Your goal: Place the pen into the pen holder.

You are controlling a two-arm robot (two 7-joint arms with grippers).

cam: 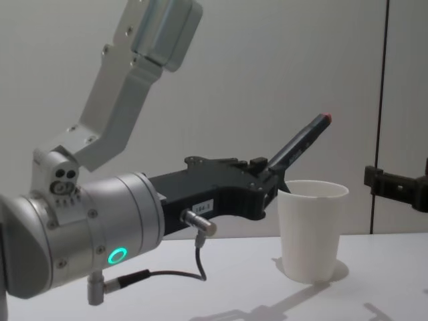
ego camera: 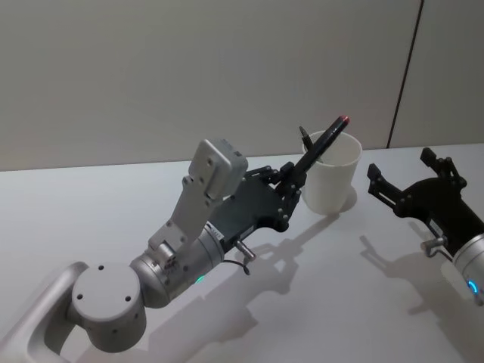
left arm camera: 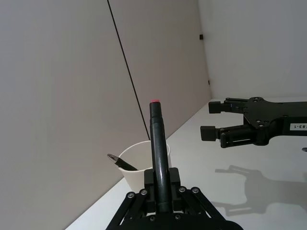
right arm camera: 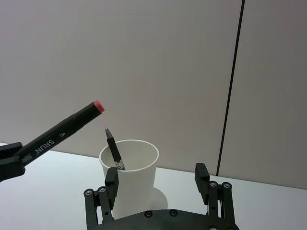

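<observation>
a pale grey wall point(ego camera: 189, 68) fills the background, cut by one dark vertical seam point(ego camera: 406, 72) on the robot's right. below it a white table point(ego camera: 91, 204) stretches across, matte and bare, carrying soft shadows of both arms. the pen holder point(ego camera: 331, 181), a plain white paper cup, stands upright on the table toward the far side, between the two grippers. a second dark pen point(ego camera: 302, 134) already leans inside it, its tip poking above the rim. the left gripper point(ego camera: 291, 180) sits just beside the cup on its left, fingers clamped on the pen point(ego camera: 321, 142), a black marker with a red end. the pen slants upward, red end highest, above rim level and not inside the cup. the right gripper point(ego camera: 403, 175) hangs near the cup's right side, fingers spread and holding nothing.
</observation>
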